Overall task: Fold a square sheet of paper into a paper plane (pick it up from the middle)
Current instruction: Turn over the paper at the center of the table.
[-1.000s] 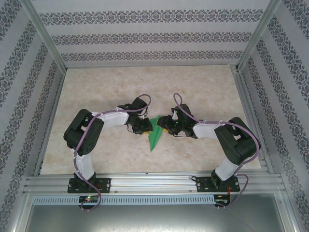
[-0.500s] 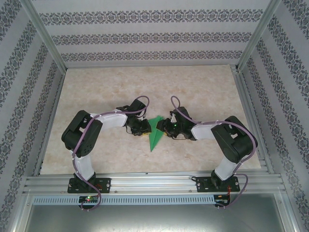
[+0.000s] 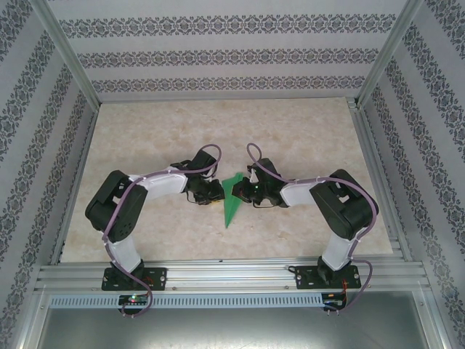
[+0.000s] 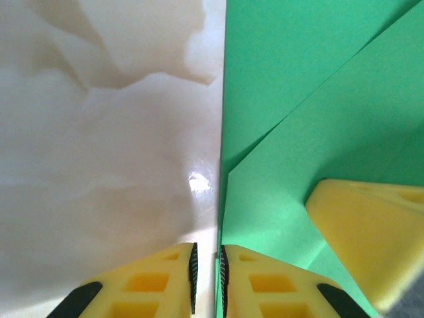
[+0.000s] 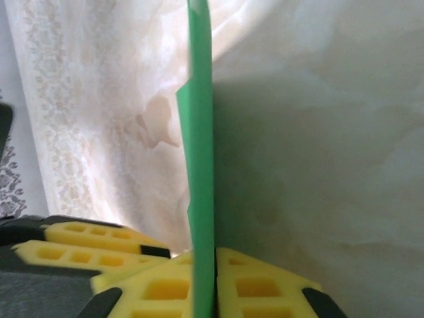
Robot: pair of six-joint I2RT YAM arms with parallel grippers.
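Note:
The bright-green sheet of paper [image 3: 232, 198], folded to a slim pointed triangle, sits mid-table between both arms, tip toward the near edge. My right gripper [image 3: 244, 190] reaches it from the right. In the right wrist view the right gripper [image 5: 213, 281] is shut on the paper [image 5: 201, 132], which stands edge-on between its yellow fingers. My left gripper [image 3: 216, 195] is at the paper's left side. In the left wrist view the left gripper [image 4: 207, 268] shows a narrow gap, and the paper's [image 4: 298, 126] left edge runs along its right pad. A yellow finger [image 4: 371, 225] of the right gripper rests on the paper.
The marbled table [image 3: 305, 131] lies bare around the arms. Patterned walls and a metal frame [image 3: 378, 65] close it in at the back and sides. The left gripper's yellow fingers [image 5: 86, 245] sit close beside the right gripper.
My right arm moved left onto the paper and its jaws closed on it. The left arm shifted slightly; its jaws kept the same narrow gap.

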